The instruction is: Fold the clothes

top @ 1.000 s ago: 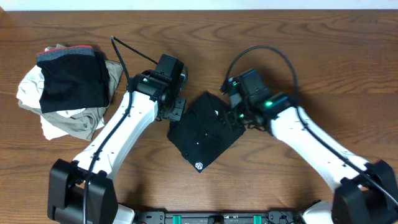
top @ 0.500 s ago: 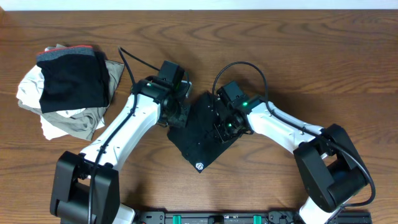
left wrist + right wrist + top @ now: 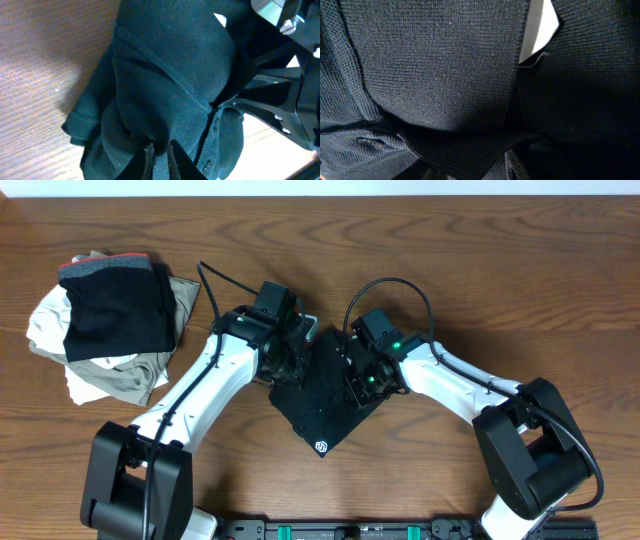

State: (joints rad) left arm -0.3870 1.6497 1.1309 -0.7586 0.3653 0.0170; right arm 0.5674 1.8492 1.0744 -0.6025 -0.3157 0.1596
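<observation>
**Black on brown wood**

The clothes (image 3: 325, 395) read solid black, finely knit, with one small white logo (image 3: 322, 447). The table (image 3: 520, 270) is warm brown wood grain. The pile (image 3: 115, 310) shows black on top, white and beige beneath, and a red edge on grey.

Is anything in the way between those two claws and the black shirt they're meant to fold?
Nothing visible. The left gripper hovers shut and empty above the black garment, and the right gripper sits right on it. The pile of other clothes lies apart, on the left.
</observation>
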